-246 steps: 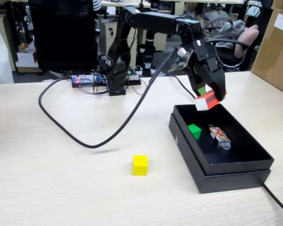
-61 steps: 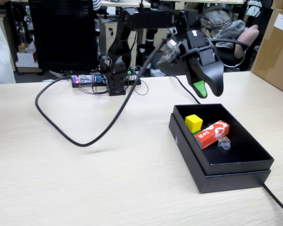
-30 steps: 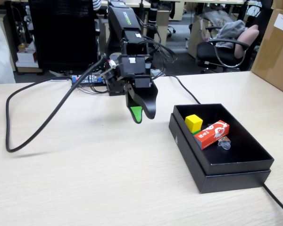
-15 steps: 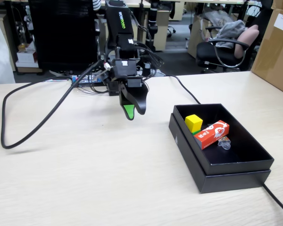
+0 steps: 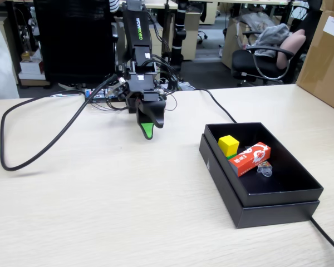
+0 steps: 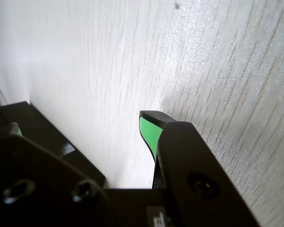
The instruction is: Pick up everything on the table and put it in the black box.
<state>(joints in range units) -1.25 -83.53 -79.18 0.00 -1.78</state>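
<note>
Hanging empty near the worktop's point(image 5: 100, 189) back edge, the tool point(image 5: 147, 131) looks narrow; yellow cube point(image 5: 229, 145) sits in the black box point(image 5: 278, 208).

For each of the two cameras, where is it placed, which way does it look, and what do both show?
Fixed view: stands at the table's near edge, facing the black arm's base; shows part of the arm, its hand, and the shallow matte black box.
Wrist view: rides on the hand, looking down along a green-padded fingertip at bare tabletop.
Shared: the hand and the light beige wood-grain table.
</note>
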